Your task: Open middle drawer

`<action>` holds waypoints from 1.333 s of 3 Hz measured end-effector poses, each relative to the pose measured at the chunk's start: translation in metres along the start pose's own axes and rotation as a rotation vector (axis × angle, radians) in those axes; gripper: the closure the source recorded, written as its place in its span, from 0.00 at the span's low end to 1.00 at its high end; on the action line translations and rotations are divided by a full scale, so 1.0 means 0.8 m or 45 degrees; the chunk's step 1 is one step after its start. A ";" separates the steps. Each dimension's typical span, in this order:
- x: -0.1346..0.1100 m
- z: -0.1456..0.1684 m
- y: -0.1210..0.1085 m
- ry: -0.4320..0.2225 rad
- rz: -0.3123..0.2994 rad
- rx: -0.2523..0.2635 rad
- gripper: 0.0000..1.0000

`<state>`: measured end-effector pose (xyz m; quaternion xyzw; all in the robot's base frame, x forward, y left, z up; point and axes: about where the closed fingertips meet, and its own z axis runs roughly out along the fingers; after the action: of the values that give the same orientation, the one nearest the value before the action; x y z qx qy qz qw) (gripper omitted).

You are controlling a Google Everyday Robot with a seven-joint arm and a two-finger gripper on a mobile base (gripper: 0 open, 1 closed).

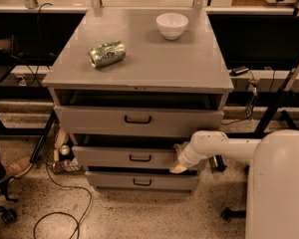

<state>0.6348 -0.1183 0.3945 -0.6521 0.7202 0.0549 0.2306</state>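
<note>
The grey cabinet (139,68) has three drawers. The middle drawer (114,157) is wide and shallow, with a small black handle (140,158), and stands pulled out a little, with a dark gap above its front. My gripper (178,159) on the white arm (224,146) is at the right end of that drawer's front, touching its top right edge, well to the right of the handle. The top drawer (138,121) with its larger handle is above, the bottom drawer (142,181) below.
A crushed green can (107,53) and a white bowl (172,25) sit on the cabinet top. Cables (65,213) lie on the speckled floor at left, by a person's shoe (12,171). Black table legs (276,108) stand at right. My white body (279,188) fills the lower right.
</note>
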 end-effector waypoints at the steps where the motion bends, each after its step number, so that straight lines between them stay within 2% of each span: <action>1: -0.003 -0.007 -0.002 0.000 0.000 0.000 0.72; 2: -0.006 -0.012 -0.003 0.000 0.000 0.000 0.95; 3: -0.006 -0.013 -0.003 0.000 0.000 0.000 1.00; 4: -0.005 -0.029 0.020 -0.005 0.018 -0.012 1.00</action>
<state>0.6136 -0.1210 0.4136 -0.6480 0.7239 0.0612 0.2286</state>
